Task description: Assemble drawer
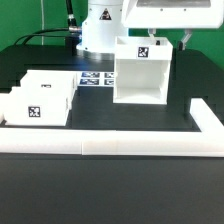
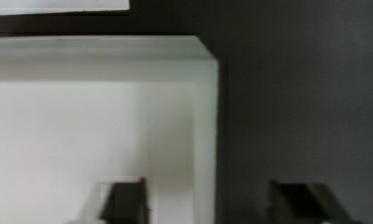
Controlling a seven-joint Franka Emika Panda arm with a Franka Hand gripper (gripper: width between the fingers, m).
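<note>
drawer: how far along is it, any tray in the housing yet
Done: nothing visible; the housing looks empty. The near tray and far tray sit outside it, on the exterior view's left. In hand: the open claw hangs over the housing's top edge, gripping nothing. Left: both trays go in.

Smooth white plastic housing [image 1: 140, 88] and 2 trays [image 1: 36, 108] on matt black table [image 1: 120, 122].

Bright even light, whites nearly blown out, wrist view blurred, perhaps out of focus
</note>
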